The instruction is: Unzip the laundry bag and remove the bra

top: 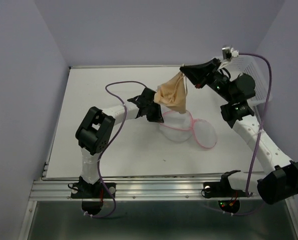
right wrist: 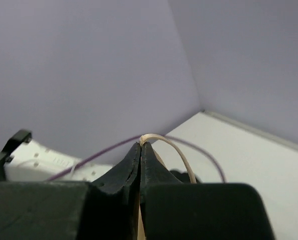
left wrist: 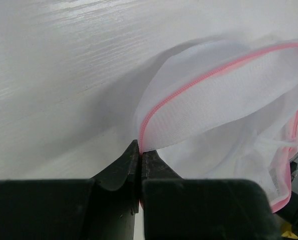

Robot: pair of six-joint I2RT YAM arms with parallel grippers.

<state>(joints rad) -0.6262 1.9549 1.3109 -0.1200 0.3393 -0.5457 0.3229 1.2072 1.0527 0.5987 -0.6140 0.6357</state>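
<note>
The white mesh laundry bag [top: 181,127] with pink piping lies open at mid-table, its round lid [top: 205,134] flapped to the right. My left gripper [top: 159,116] is shut on the bag's pink zipper edge [left wrist: 140,145] at its left rim. The peach-beige bra [top: 172,95] hangs in the air above the bag, its lower end just over the opening. My right gripper [top: 185,69] is shut on a thin beige strap [right wrist: 176,150] of the bra and holds it up high; the strap loops over the fingertips.
A white plastic lattice basket [top: 256,80] stands at the back right, behind my right arm. A purple cable [top: 119,85] arcs over the table left of the bag. Purple walls close in the back and sides.
</note>
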